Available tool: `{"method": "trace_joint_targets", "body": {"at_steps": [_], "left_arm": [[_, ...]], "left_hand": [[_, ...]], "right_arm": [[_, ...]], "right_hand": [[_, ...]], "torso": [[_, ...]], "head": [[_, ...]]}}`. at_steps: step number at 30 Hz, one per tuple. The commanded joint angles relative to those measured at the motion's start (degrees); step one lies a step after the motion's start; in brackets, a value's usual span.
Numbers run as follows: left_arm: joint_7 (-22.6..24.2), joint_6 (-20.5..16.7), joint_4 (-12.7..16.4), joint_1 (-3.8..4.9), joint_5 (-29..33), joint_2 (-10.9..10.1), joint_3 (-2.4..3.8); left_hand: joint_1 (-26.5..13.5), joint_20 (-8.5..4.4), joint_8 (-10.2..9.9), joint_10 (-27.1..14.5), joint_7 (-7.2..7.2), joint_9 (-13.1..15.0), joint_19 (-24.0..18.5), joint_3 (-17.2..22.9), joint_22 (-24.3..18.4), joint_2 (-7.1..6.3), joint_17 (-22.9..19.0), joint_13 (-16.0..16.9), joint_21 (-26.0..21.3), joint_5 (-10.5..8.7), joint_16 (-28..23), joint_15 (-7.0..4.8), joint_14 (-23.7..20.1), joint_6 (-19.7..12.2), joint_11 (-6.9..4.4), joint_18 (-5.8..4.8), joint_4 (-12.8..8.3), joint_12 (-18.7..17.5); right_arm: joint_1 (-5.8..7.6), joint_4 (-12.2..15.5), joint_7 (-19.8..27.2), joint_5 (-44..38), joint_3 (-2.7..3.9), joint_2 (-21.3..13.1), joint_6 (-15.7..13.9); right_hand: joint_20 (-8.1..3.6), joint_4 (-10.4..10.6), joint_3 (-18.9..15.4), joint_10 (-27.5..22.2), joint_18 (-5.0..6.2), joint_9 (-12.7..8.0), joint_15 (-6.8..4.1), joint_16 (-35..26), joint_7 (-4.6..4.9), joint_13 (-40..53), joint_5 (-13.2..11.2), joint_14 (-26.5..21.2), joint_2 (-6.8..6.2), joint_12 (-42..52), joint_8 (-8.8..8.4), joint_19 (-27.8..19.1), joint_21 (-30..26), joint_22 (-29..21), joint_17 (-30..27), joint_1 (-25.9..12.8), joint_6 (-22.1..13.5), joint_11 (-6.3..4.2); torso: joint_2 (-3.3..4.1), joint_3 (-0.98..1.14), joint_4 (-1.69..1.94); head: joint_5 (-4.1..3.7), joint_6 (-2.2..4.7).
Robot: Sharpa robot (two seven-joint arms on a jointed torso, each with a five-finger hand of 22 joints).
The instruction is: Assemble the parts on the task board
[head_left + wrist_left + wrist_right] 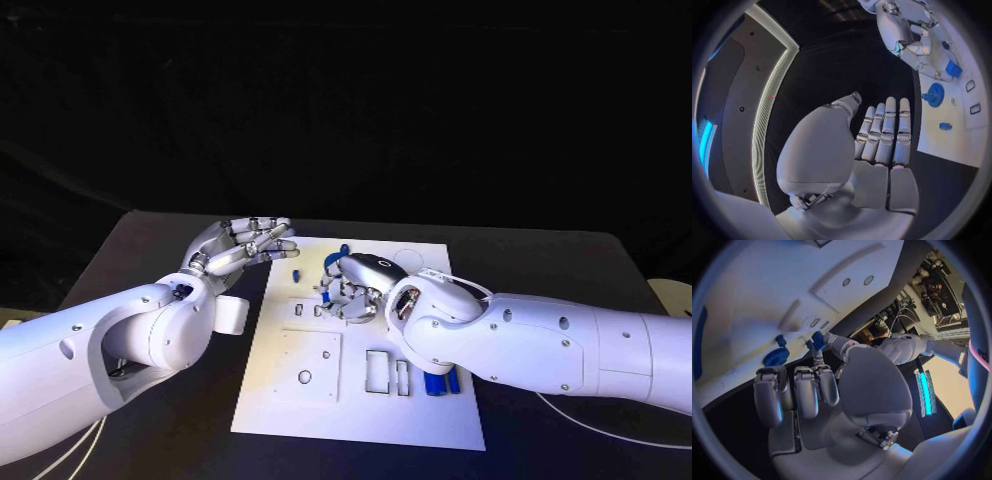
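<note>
The white task board [361, 410] lies in the middle of the black table. My right hand [358, 285] hovers over its far half and pinches a small blue part [817, 340] at its fingertips; the same part [953, 68] shows in the left wrist view. A round blue part [934, 94] and a small blue part [945, 126] sit on the board near it, and the small blue part [296, 274] also appears in the head view. My left hand [242, 243] is raised beside the board's far left corner, fingers straight and holding nothing.
Two long blue parts [440, 383] lie at the board's right edge, partly under my right forearm. Rectangular slots [378, 370] and a raised square plate [307, 365] with an oval hole occupy the near half. Bare black table [548, 250] surrounds the board.
</note>
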Motion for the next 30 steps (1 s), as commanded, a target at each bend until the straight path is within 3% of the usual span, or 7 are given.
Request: {"method": "trace_joint_targets", "body": {"at_steps": [1, 10, 23, 30], "left_arm": [[0.2, 0.8, 0.1, 0.04, 0.1, 0.1, 0.03], [0.3, 0.8, 0.2, 0.04, 0.1, 0.1, 0.04], [0.2, 0.8, 0.2, 0.04, 0.1, 0.0, 0.04], [0.2, 0.9, 0.2, 0.05, 0.1, -0.1, 0.04]], "left_hand": [[-0.6, 0.09, -0.4, 0.5, 0.97, -0.1, 0.3, 0.4, -0.1, -0.05, 0.1, 0.0, 0.2, -0.26, 0.4, -0.04, 0.1, 0.2, -0.13, 0.30, 0.0, -0.3], [-0.7, 0.08, -0.4, 0.5, 0.97, -0.1, 0.3, 0.5, -0.1, -0.04, 0.1, 0.0, 0.2, -0.30, 0.4, -0.04, 0.1, 0.2, -0.13, 0.31, -0.1, -0.4], [-0.7, 0.08, -0.4, 0.5, 0.97, -0.1, 0.3, 0.5, -0.1, -0.04, 0.1, 0.0, 0.2, -0.30, 0.4, -0.04, 0.1, 0.2, -0.13, 0.31, -0.1, -0.4], [-0.7, 0.08, -0.4, 0.5, 0.97, -0.1, 0.3, 0.5, -0.1, -0.04, 0.1, 0.0, 0.2, -0.30, 0.4, -0.04, 0.1, 0.2, -0.13, 0.31, -0.1, -0.4]], "right_arm": [[-0.37, -0.4, -2.6, -3.9, -0.08, 0.7, 2.3], [-0.87, -1.2, -2.7, -5.1, -0.27, 1.4, 3.1], [-1.37, -2.2, -2.5, -6.0, -0.38, 2.1, 3.0], [-1.52, -2.6, -2.4, -6.0, -0.40, 2.3, 2.8]], "right_hand": [[-0.20, 0.3, 0.1, 0.3, -0.64, 1.0, -0.09, -0.1, -0.46, 7.7, 0.4, 4.7, -0.22, -0.3, 0.21, 4.4, 0.2, 13.4, 9.5, -0.5, 0.8, -0.04], [-0.21, 0.3, 0.0, 0.4, -0.67, 1.0, -0.11, -0.1, -0.51, 7.8, 0.4, 4.7, -0.34, -0.2, 0.22, 4.5, 0.3, 13.5, 9.6, -0.7, 1.0, -0.07], [-0.27, 0.4, -0.1, 0.5, -0.69, 1.0, -0.19, -0.1, -0.60, 7.9, 0.3, 4.7, -0.87, -0.1, 0.15, 4.5, 0.4, 13.5, 9.5, -1.2, 1.3, -0.15], [-0.28, 0.4, -0.2, 0.5, -0.69, 1.0, -0.20, -0.1, -0.61, 8.0, 0.3, 4.7, -0.95, 0.0, 0.13, 4.5, 0.4, 13.5, 9.6, -1.3, 1.3, -0.16]], "torso": [[0.05, 0.12, -0.07], [0.04, 0.13, -0.22], [0.05, 0.16, -0.08], [0.06, 0.14, -0.17]], "head": [[0.45, -0.31], [1.12, -0.87], [1.15, -1.24], [1.20, -1.33]]}}
